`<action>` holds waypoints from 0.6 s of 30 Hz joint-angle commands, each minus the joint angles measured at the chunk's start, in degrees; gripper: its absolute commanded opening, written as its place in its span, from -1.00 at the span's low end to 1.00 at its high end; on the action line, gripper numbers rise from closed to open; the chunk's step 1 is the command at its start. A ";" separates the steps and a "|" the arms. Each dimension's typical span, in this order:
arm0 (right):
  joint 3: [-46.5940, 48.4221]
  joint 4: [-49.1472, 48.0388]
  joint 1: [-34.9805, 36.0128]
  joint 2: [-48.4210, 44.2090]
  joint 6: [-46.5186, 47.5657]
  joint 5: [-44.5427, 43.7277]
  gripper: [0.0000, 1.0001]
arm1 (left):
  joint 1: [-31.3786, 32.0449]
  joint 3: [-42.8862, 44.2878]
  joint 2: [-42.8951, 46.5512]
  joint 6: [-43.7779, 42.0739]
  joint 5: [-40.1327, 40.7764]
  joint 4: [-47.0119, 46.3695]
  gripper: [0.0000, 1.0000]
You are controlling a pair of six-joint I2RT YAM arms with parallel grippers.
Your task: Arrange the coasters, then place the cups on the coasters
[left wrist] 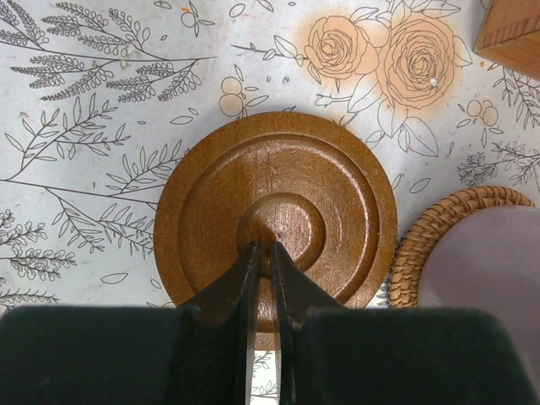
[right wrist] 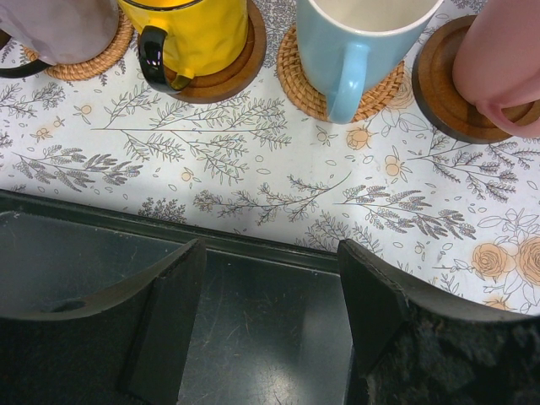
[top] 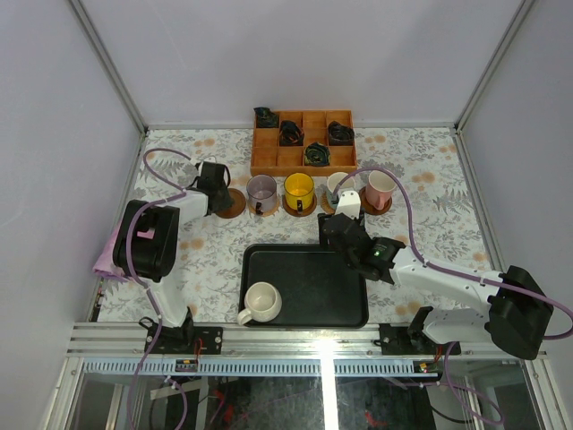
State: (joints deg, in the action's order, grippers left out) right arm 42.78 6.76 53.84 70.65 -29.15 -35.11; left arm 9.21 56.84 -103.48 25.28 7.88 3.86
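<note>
- Your left gripper (left wrist: 263, 249), jaws all but together, rested tip-down on the sunken centre of the bare dark wooden coaster (left wrist: 275, 169). That coaster lay at the left end of the row, just beside the woven coaster (left wrist: 434, 228) under the mauve cup (left wrist: 498, 270).
- The disc looked thin, stiff and light, lying flat on the floral cloth (left wrist: 84, 101). A pinch at its edge seemed awkward, so pressing on the centre and sliding it looked the surer way.
- Your right gripper (right wrist: 270, 261) hung empty, jaws well apart, over the far rim of the black tray (right wrist: 253, 291). It faced the yellow cup (right wrist: 198, 34), blue cup (right wrist: 354, 42) and pink cup (right wrist: 502, 59), each seated on a coaster.
- The cream cup (top: 262, 303) stood alone in the tray's near left corner, handle pointing to the near left.
- It looked hard, glazed, probably slick and breakable. You would do best to close across its wall at the rim, or on the handle, and set it down gently.
</note>
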 commanded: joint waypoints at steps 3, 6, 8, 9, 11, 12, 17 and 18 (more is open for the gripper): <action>0.63 -2.32 -0.33 -0.72 -0.78 -0.30 0.42 | -0.60 -0.75 0.40 -0.18 0.64 1.90 -0.66; 0.63 -2.31 -0.36 -0.37 -0.76 -0.41 0.42 | -0.60 0.23 0.65 -0.37 0.82 1.66 -0.43; 0.76 -2.32 -0.39 -0.19 -0.67 -0.48 0.42 | -0.56 1.06 1.27 -0.48 0.44 1.05 -0.30; 0.86 -2.32 -0.36 -0.10 -0.65 -0.61 0.42 | -0.60 1.53 1.79 -0.49 0.36 0.67 -0.23; 0.97 -2.39 -0.38 -0.14 -0.54 -0.71 0.41 | -0.64 2.51 2.85 -0.63 -0.08 0.02 -0.11; 0.98 -2.48 -0.38 -0.16 -0.56 -0.74 0.42 | -0.56 3.16 3.47 -0.85 -0.37 -0.25 -0.06; 0.77 -2.38 -0.39 -0.56 -0.99 -0.56 0.42 | -0.64 3.58 6.31 -1.75 -2.12 -1.69 0.00; 0.80 -2.37 -0.37 -0.60 -1.07 -0.50 0.42 | -0.53 3.26 6.81 -1.76 -2.14 -1.82 0.01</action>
State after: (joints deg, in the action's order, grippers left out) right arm 42.78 6.74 53.84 70.65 -29.17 -34.87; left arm 9.21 58.59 -100.38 24.84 7.18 4.14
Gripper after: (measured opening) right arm 0.709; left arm 0.497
